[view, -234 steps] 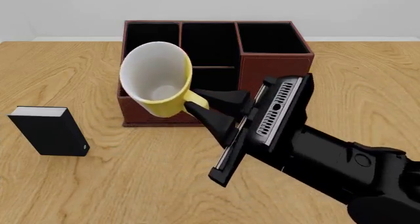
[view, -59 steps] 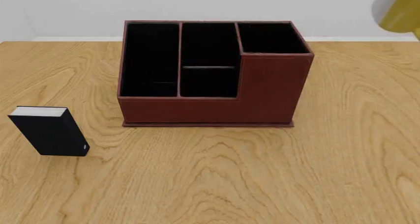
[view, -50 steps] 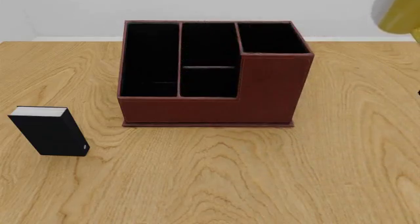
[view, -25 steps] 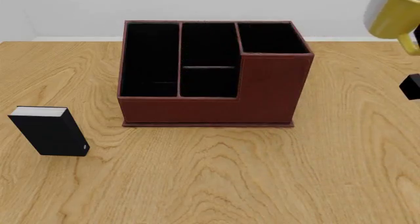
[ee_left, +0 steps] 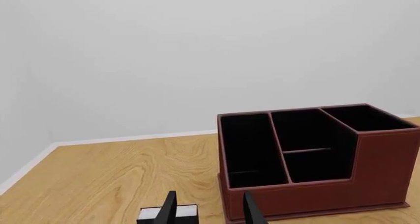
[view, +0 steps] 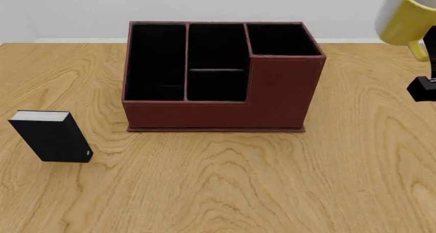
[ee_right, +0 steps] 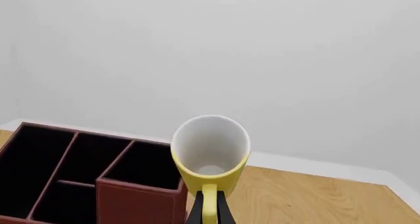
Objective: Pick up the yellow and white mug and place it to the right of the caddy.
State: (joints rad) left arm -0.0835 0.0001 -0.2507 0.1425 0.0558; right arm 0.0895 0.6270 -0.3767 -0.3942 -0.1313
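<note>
Table [view: 225, 192] wood-grain, nearest part bare in front view. Black book-like block [view: 52, 136] near front left, standing on table w/ pale page edge facing up, well apart from caddy [view: 218, 74]. Caddy mid-table: reddish-brown box, black-lined compartments, taller section at its right end; stands flat, nothing visible inside. Left gripper [ee_left: 208, 211] seen only in left wrist view, two dark fingers [ee_left: 169, 210] parted w/ a clear gap, nothing between them; block's pale edge [ee_left: 167, 212] shows behind them, caddy [ee_left: 315, 160] beyond. Left arm not in front view. Right gripper [ee_right: 208, 209] at far right edge of front view, only a black bit [view: 422, 87] visible there. In right wrist view its fingers sit pressed onto the yellow loop handle of yellow and white mug [ee_right: 210, 150], so clamped on the handle. Mug [view: 409, 18] held in air, up at top-right corner of front view, partly cut off by frame; to the right of caddy and higher than its rim, not touching caddy or table. Mug tipped, its white-inside mouth facing wrist cam, handle pointing down toward the gripper. Behind everything: pale baseboard [ee_right: 315, 167] along table's far edge, plain grey-white wall [ee_right: 262, 52].
</note>
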